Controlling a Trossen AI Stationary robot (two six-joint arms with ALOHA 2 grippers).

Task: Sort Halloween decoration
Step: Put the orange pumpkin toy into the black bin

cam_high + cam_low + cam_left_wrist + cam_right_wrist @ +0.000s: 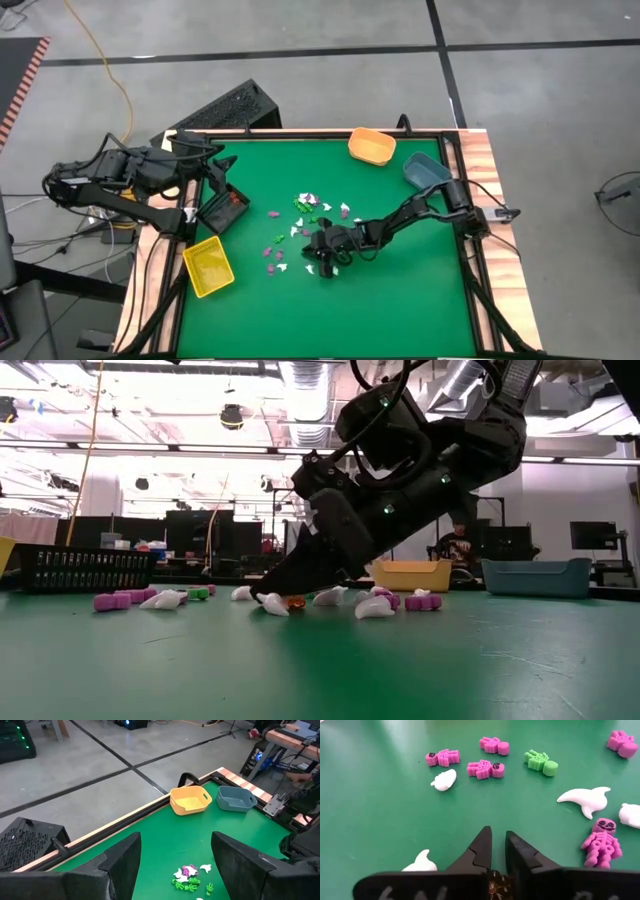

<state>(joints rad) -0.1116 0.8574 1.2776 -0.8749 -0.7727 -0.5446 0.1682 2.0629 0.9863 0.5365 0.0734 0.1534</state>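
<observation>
Green tabletop (pixel 400 300), trinkets (pixel 310 205) scattered mid-field; right claw (pixel 498 845) is down among them, nearly together, closing on a small orange-brown trinket (pixel 496 887). Pick not yet in hand. Left claw (pixel 175 865) waits, fingers apart, near the black bin (pixel 222 208).

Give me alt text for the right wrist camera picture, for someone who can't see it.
The right gripper is down at the green table, its two dark fingers nearly closed with a small orange-brown trinket between them. Beyond lie pink skeleton trinkets, one green skeleton and white ghost shapes.
</observation>
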